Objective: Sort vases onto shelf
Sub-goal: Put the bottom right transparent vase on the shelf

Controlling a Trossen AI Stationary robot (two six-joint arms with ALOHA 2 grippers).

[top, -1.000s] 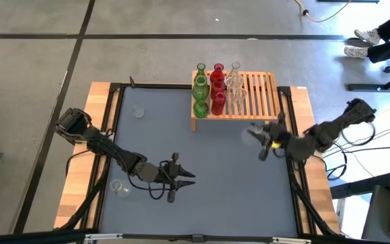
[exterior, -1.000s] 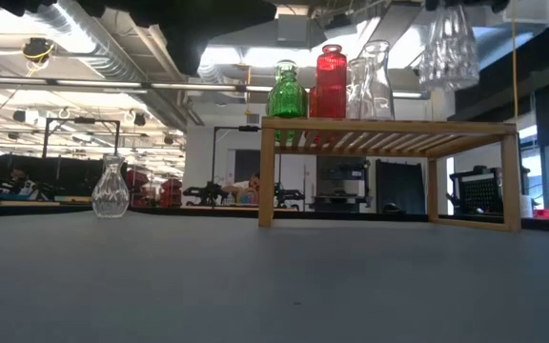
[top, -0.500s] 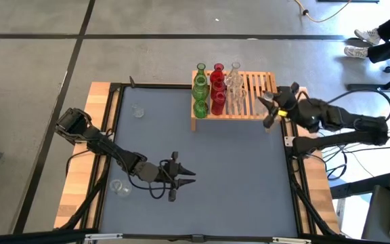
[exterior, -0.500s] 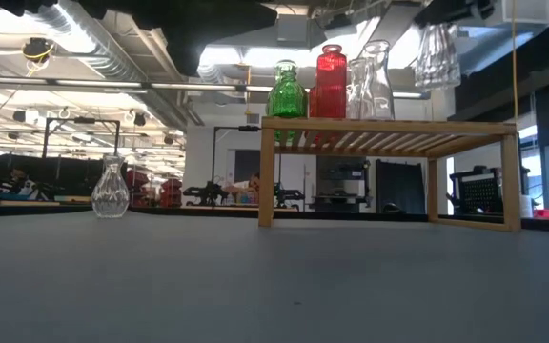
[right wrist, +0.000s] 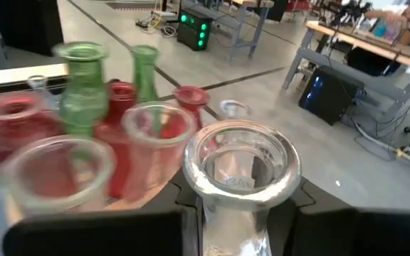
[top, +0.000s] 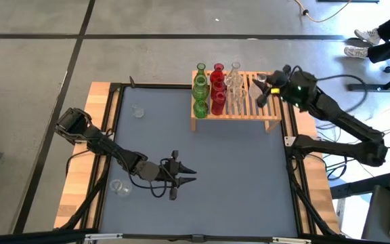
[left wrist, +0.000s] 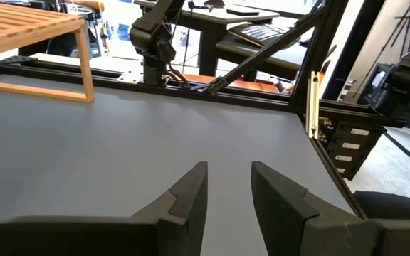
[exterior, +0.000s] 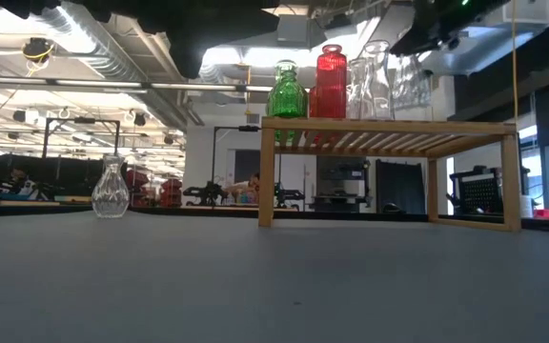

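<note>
The right gripper (top: 265, 90) is pinched on a clear glass vase with a wide flared mouth (right wrist: 242, 165), held by the neck so that the body hangs upright below the fingers; in the low view this vase (exterior: 410, 80) is suspended just above the slatted top of the low light-wood shelf (top: 266, 102), beside the clear vases (exterior: 375, 78) already standing there; it has not yet been set down. The vases on the shelf stand in colour columns at its left end: translucent green bottle-necked vases (top: 200, 89) outermost, red vases (top: 217, 88) next, clear ones (top: 234, 91) next; the carried vase therefore belongs on the clear side, judged from this grouping. Two further clear vases (top: 138, 110) (top: 119, 187) remain on the grey bench (top: 235, 176), well apart from the shelf to its left. The left gripper (top: 185, 177) waits well above the bench, in front of the shelf; its fingers (left wrist: 191, 195) stand slightly apart, holding nothing.
</note>
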